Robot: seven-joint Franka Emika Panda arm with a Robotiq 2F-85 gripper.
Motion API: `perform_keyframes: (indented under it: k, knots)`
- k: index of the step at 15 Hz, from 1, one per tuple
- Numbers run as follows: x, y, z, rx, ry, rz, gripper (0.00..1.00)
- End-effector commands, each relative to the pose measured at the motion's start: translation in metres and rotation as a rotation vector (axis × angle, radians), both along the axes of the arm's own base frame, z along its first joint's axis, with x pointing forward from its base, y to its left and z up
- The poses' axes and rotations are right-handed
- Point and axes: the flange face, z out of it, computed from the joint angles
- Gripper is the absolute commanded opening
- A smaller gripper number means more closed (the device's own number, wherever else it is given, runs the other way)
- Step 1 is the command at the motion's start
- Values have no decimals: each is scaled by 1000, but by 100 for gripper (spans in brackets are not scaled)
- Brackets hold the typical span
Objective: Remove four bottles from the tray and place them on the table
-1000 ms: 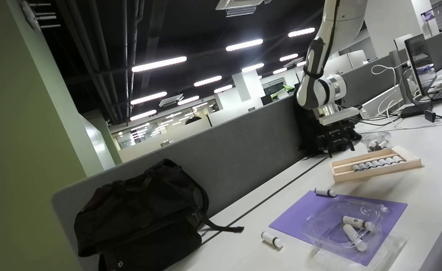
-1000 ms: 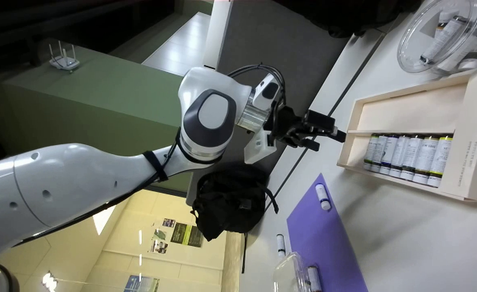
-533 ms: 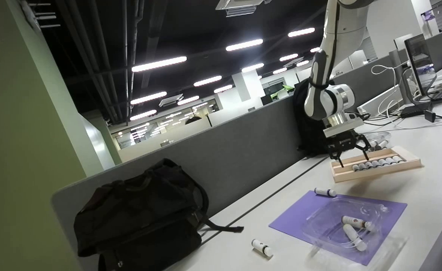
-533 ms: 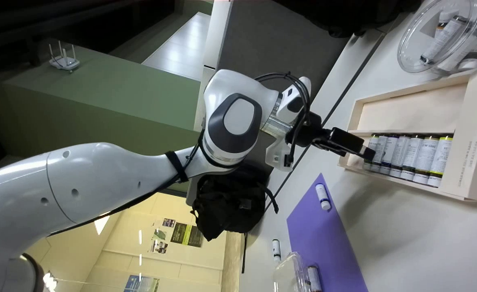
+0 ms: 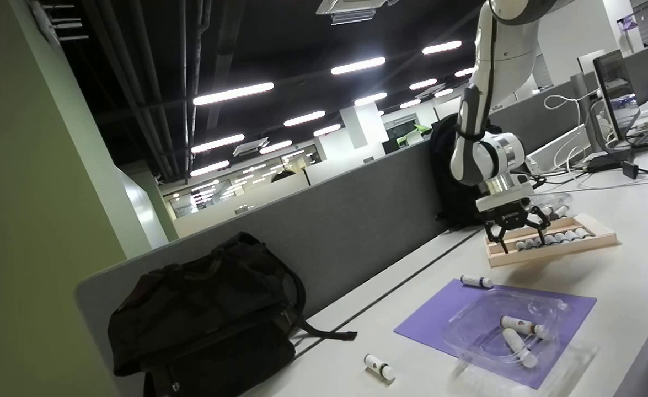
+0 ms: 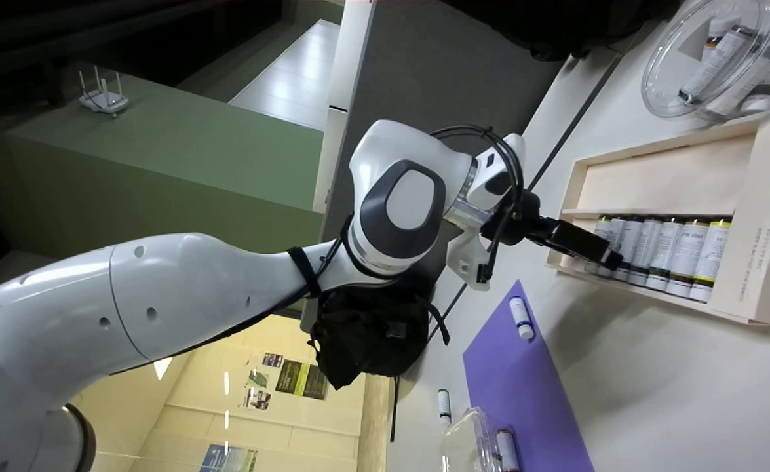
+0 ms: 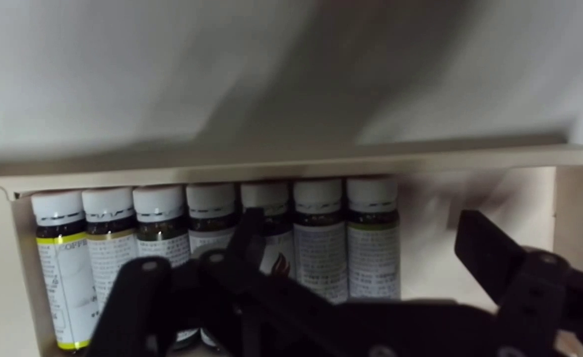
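Observation:
The pale wooden tray (image 5: 555, 253) lies on the white table (image 5: 641, 270). Several white-capped bottles lie side by side in one compartment, in both exterior views (image 6: 686, 255) and in the wrist view (image 7: 373, 248). My gripper (image 5: 524, 247) is open over the tray's end, also in the wrist view (image 7: 361, 215). One finger is over the row, the other over the bare floor beside the end bottle; nothing is held. One bottle (image 5: 476, 282) lies at the purple mat's edge. Another bottle (image 5: 379, 367) lies on the table beyond the mat. Finger contact cannot be told.
A clear container (image 5: 461, 331) with two bottles stands on the purple mat (image 5: 431, 325). Another clear container (image 6: 650, 85) with bottles stands beside the tray. A black backpack (image 5: 208, 325) leans at the grey partition (image 5: 368, 220). A laptop and cables (image 5: 577, 160) lie farther back.
My gripper has moved from beside the partition to over the tray's end and come lower, fingers apart. The loose bottle on the table has rolled a little away from the mat.

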Motion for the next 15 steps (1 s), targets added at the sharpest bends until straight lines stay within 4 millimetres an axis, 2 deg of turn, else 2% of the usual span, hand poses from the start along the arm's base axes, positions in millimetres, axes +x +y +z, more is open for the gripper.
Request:
perform_keyframes:
  k: [1,9,15]
  knots:
    - [2,0,-4,-33,-30,-29,100]
    - [10,1,13,-128,-248,-12,100]
    - [9,0,12,-157,-303,-22,100]
